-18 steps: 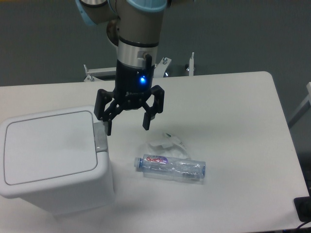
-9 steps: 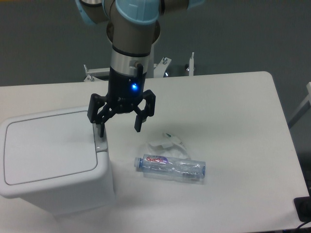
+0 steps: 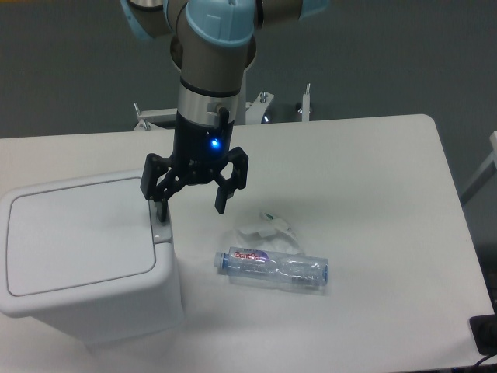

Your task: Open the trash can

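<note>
Trash can (image 3: 85,260) stands lid shut; its grey push-button (image 3: 161,231) on the right rim lies directly under one fingertip of the gripper (image 3: 191,204), jaws spread apart.

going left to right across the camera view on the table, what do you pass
trash can → grey push-button on its rim, with one finger of the open gripper down at it → crumpled white wrapper → clear plastic bottle lying on its side → bare white table
</note>
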`<action>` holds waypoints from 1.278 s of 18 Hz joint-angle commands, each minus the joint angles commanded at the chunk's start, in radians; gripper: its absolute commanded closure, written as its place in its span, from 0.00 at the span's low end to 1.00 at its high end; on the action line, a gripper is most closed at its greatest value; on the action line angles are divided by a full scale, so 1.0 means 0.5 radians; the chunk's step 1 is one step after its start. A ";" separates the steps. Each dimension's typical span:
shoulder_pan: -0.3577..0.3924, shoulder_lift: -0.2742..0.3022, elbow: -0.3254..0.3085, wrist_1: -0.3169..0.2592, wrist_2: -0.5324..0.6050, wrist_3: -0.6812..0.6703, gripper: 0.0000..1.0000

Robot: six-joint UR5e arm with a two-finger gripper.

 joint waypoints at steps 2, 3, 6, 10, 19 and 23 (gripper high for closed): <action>0.000 0.000 0.000 0.000 0.000 0.000 0.00; 0.000 -0.003 0.000 0.000 0.000 0.000 0.00; 0.000 -0.003 0.000 0.000 0.003 0.003 0.00; 0.000 -0.009 0.003 0.000 0.003 0.003 0.00; 0.000 -0.024 0.006 0.003 0.003 0.000 0.00; 0.003 -0.028 0.028 0.000 0.003 -0.006 0.00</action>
